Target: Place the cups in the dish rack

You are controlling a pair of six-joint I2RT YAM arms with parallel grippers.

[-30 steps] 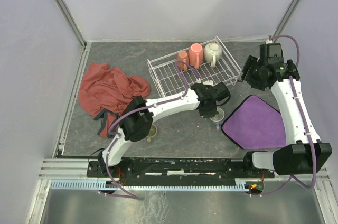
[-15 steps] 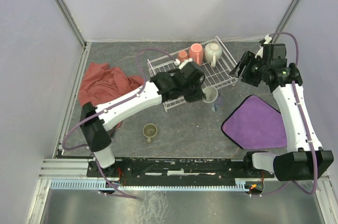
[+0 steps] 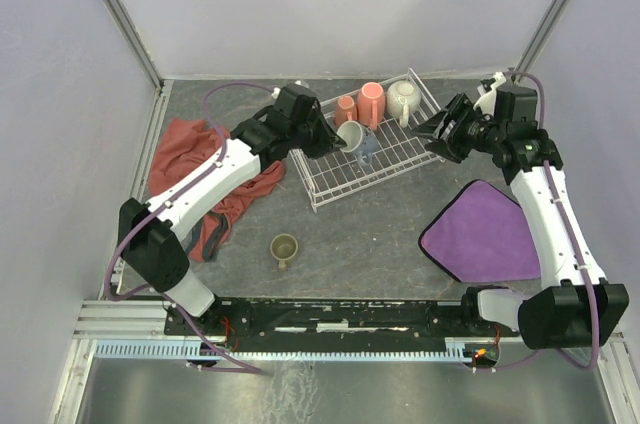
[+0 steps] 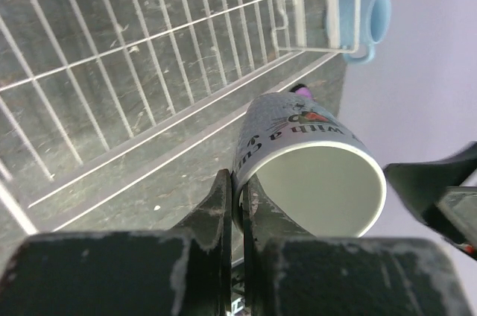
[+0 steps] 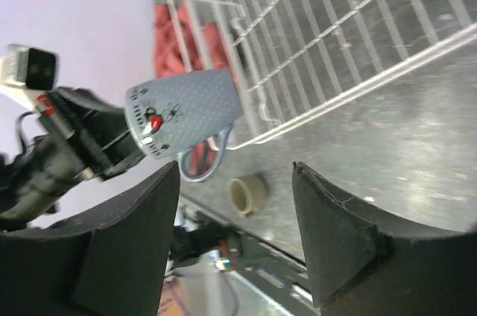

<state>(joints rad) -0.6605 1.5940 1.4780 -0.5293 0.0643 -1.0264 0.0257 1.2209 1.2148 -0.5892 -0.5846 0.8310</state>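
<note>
My left gripper (image 3: pixel 330 137) is shut on the rim of the grey-blue mug (image 3: pixel 352 134) and holds it tilted above the left part of the white wire dish rack (image 3: pixel 395 159). In the left wrist view the fingers (image 4: pixel 223 197) pinch the mug's wall (image 4: pixel 298 133) over the rack's wires (image 4: pixel 149 70). Two salmon-orange mugs (image 3: pixel 372 101) and a cream mug (image 3: pixel 402 99) stand at the rack's back. An olive-green mug (image 3: pixel 285 247) lies on the table in front. A light blue mug (image 4: pixel 361 18) lies just outside the rack. My right gripper (image 3: pixel 440 134) is open and empty at the rack's right side.
A red cloth (image 3: pixel 200 169) lies crumpled left of the rack, under my left arm. A purple mat (image 3: pixel 485 229) lies at the right front. The right wrist view shows the held mug (image 5: pixel 186 118), the olive mug (image 5: pixel 248 195) and the rack (image 5: pixel 335 70).
My left arm lifted the grey-blue mug from the table in front of the rack and swung it back and left over the rack. My right gripper shifted slightly left toward the rack.
</note>
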